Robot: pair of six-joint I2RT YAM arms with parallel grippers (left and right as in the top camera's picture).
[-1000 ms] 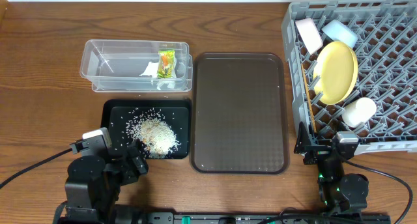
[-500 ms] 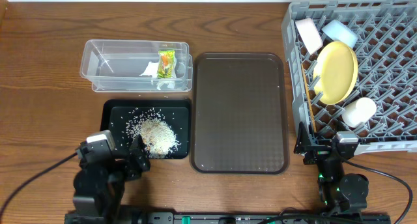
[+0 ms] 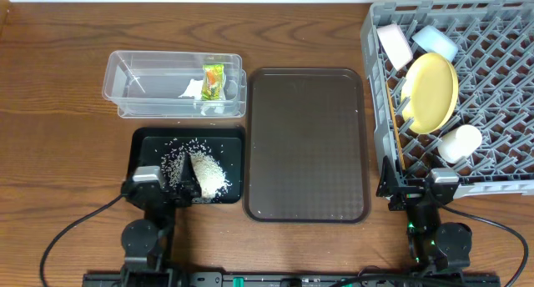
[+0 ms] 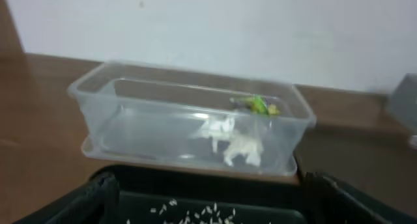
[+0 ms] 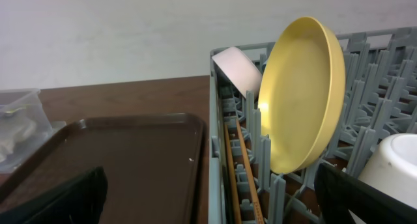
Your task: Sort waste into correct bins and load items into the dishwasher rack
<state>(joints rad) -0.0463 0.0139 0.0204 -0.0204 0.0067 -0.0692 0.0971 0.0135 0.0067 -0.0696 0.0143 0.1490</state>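
by the look of the table the sorting is all but done, so the step in hand is judged to be a last check and parking both arms clear. to do it well, each arm should lift straight off without brushing a rim or flicking any grains out. the left gripper (image 4: 215,208) is spread wide with nothing between its fingers, and it stands at the near edge of the black tray (image 3: 146,145). the rice (image 3: 209,174) is heaped in that tray just ahead of it. one dark finger overlaps the heap's near side from overhead, and whether it touches cannot be told. beyond the tray sits the clear tub (image 3: 117,87), holding the wrapper (image 3: 214,78) and the paper scrap (image 3: 193,89). the right gripper (image 5: 212,204) is likewise spread and empty, at the near left corner of the rack (image 3: 501,170). the chopsticks (image 5: 241,159) lie along the rack's left wall directly ahead of it. the yellow plate (image 3: 430,91) stands upright just beyond, with the white bowl (image 3: 394,43), blue bowl (image 3: 435,42) and cup (image 3: 460,143) among the pegs. the brown tray (image 3: 307,145) lies between the arms.
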